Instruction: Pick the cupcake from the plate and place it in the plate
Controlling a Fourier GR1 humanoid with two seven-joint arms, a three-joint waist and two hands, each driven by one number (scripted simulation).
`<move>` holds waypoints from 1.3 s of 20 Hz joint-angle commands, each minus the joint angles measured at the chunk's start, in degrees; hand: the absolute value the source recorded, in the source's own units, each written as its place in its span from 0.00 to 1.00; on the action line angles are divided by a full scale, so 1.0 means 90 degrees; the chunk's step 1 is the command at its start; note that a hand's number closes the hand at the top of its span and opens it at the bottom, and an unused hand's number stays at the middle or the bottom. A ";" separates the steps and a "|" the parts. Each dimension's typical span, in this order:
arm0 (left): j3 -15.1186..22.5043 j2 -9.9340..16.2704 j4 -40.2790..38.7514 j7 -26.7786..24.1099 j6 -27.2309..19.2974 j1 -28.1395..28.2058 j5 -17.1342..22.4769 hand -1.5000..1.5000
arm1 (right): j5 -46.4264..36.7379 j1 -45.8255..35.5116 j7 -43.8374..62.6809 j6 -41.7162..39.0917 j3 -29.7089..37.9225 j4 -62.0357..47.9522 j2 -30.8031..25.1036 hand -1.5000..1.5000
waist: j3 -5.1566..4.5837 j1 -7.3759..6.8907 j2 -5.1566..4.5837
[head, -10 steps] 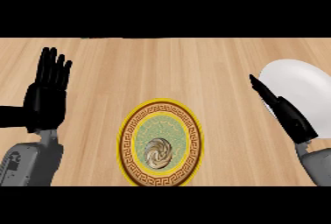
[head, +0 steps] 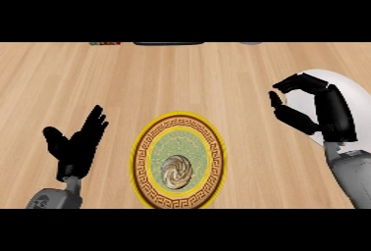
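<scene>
A white plate (head: 349, 93) lies at the right edge, partly hidden. My right hand (head: 325, 113) hangs over its left rim, fingers curled into a hook above the thumb; the white plate shows in the gap between them. The cupcake is in plain view. A gold-rimmed patterned plate (head: 178, 162) lies at the lower middle, the swirl-topped cupcake on it. My left hand (head: 74, 146) stands open left of that plate, fingers spread and pointing up.
The wooden counter (head: 181, 78) stretches away behind both plates. A dark flat object (head: 168, 43) and small coloured items (head: 105, 43) sit along the far edge.
My right hand's fingers went from straight to curled and the hand rose toward the white plate's upper left. The left hand dropped lower and moved toward the patterned plate.
</scene>
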State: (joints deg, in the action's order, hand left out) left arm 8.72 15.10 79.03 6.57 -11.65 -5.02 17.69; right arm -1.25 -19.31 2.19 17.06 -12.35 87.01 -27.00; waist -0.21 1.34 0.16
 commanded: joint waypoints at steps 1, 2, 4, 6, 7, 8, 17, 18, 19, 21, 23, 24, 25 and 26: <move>0.0258 -0.0117 -0.0263 0.0246 0.0014 0.0207 -0.0091 0.50 | -0.0658 0.0454 0.0087 0.1849 0.0039 0.0497 0.1004 0.00 | 0.0018 0.0090 0.0033; 0.0476 -0.0159 0.0024 0.0087 0.0179 0.0653 -0.0119 0.50 | -0.0769 0.0706 -0.0075 0.1987 -0.0062 0.0635 0.1137 0.00 | 0.0023 -0.0056 0.0035; 0.0344 -0.0084 -0.0005 0.0478 0.0020 0.0137 -0.0190 0.50 | -0.0944 0.1203 -0.0287 0.2182 -0.0429 0.1241 0.1480 0.00 | 0.0024 -0.0047 0.0013; 0.0441 -0.0197 0.0161 0.0610 0.0049 0.0335 -0.0167 0.50 | -0.1290 0.1693 -0.0244 0.2246 -0.0908 0.1821 0.1602 0.00 | 0.0022 -0.0080 0.0014; 0.0386 -0.0267 0.0273 0.0714 -0.0009 0.0216 -0.0300 0.50 | -0.1125 0.1930 -0.0612 0.1896 -0.0683 0.1599 0.1480 0.00 | 0.0024 -0.0122 -0.0007; 0.0345 -0.0207 0.0280 0.0489 0.0098 0.0559 -0.0269 0.50 | -0.1622 0.1836 0.0360 0.1877 -0.0827 0.2394 0.1144 0.00 | 0.0020 -0.0118 0.0002; 0.0440 -0.0218 0.0419 0.0534 0.0102 0.0606 -0.0326 0.50 | -0.2598 0.1608 0.3229 -0.0423 -0.2000 0.3248 -0.0286 0.00 | -0.0012 -0.0104 0.0041; 0.0495 -0.0235 0.0341 0.0670 0.0119 0.0506 -0.0351 0.50 | -0.2753 0.1287 0.3598 -0.0638 -0.2102 0.3227 -0.0245 0.00 | -0.0007 -0.0142 0.0017; 0.0524 -0.0348 0.0322 0.0542 0.0087 0.0586 -0.0374 0.50 | -0.2567 0.1026 0.3950 -0.0952 -0.1911 0.3381 -0.0295 0.00 | 0.0002 -0.0162 0.0004; 0.0467 -0.0380 0.0032 0.0473 0.0114 0.0361 -0.0430 0.50 | -0.3255 0.0745 0.4769 -0.1068 -0.2532 0.3446 0.0129 0.00 | -0.0001 -0.0156 -0.0004; 0.0530 -0.0325 0.0311 0.0538 0.0047 0.0504 -0.0537 0.50 | -0.3373 0.0464 0.5602 -0.1504 -0.2785 0.3605 0.0379 0.00 | 0.0004 -0.0178 0.0009; 0.0277 -0.0237 0.0065 0.0469 0.0262 0.0395 -0.0325 0.50 | -0.3230 0.0257 0.5863 -0.1837 -0.2614 0.3638 0.0334 0.00 | 0.0005 -0.0164 -0.0005; 0.0725 -0.0535 0.0330 0.0440 0.0041 0.0741 -0.0586 0.50 | -0.3614 0.0090 0.5830 -0.1621 -0.3048 0.2962 0.0879 0.00 | 0.0011 -0.0239 -0.0009; 0.0614 -0.0305 0.0681 0.0591 0.0147 0.0834 -0.0542 0.50 | -0.3554 -0.0070 0.5797 -0.1753 -0.2880 0.2708 0.1035 0.00 | 0.0018 -0.0238 -0.0010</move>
State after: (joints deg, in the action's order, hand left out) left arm 13.15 12.24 83.12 10.74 -10.81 -0.18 13.34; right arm -30.18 -15.07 47.81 5.24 -35.48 115.33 -22.68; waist 0.00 -0.38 0.30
